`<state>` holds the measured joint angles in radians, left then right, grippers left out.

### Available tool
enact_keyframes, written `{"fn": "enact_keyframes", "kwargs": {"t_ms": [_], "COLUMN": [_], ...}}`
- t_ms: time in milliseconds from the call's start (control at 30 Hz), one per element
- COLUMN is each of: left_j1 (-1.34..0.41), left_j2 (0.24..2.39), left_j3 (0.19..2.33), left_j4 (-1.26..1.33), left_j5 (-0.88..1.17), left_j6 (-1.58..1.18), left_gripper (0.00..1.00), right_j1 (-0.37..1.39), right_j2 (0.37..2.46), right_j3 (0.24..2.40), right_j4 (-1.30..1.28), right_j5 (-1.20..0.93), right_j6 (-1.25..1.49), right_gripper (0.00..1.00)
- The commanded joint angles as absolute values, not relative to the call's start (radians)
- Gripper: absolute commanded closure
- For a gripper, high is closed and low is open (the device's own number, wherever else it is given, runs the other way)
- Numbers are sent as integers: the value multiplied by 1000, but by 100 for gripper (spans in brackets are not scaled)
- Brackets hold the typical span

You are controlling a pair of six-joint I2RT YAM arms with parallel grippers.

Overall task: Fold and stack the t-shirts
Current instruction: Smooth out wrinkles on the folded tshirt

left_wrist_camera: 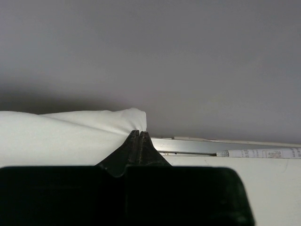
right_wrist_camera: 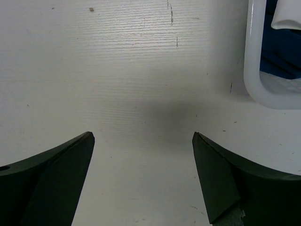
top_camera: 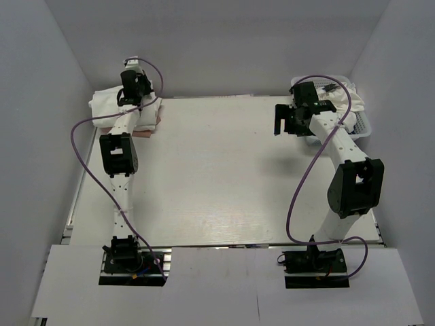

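A stack of folded t-shirts lies at the table's back left, white on top with a pale pink one showing at its lower right edge. My left gripper is over the stack's far right part. In the left wrist view it is shut, and the corner of the white t-shirt puckers into its tips. My right gripper is open and empty above bare table, just left of the basket. More white cloth lies in that basket.
A white plastic basket stands at the back right; its rim shows in the right wrist view, with white cloth and something blue inside. Grey walls enclose the table on three sides. Purple cables loop off both arms.
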<state>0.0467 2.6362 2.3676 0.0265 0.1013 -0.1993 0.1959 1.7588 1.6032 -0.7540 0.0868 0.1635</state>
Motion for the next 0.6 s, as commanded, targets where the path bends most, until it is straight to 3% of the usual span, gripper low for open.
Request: {"fn": "enact_keyframes", "kwargs": {"t_ms": [0,200,233,267,300,467,500,567], "left_j1": [34,34,34,34,34,34,34,34], "left_j2": [2572,2628,2637,2646,2657,2619,2608,2582], "left_j3": [2371,2379,2379,2379,2379,2350,2364,2396], "left_j4": [101,58,42,6,-9,-31,-31,-31], "left_j5": [178,249,249,232,218,164,144,135], "left_j6": [-187,-138,-138,-138,-138,-138,-138,-156], "left_gripper": [100,100,96,85,63,30,17,10], "right_j1": [192,192,189,192,190,193,193,196], "right_j2": [1766,1775,1776,1778,1781,1776,1769,1766], "right_j3": [1640,1643,1649,1652,1654,1651,1649,1649], "right_j4": [-756,-753,-755,-759,-761,-764,-765,-765], "right_j5": [106,117,115,117,115,95,81,69], "right_j6": [143,141,140,140,138,141,146,149], "right_gripper": [10,10,10,10,10,10,10,10]}}
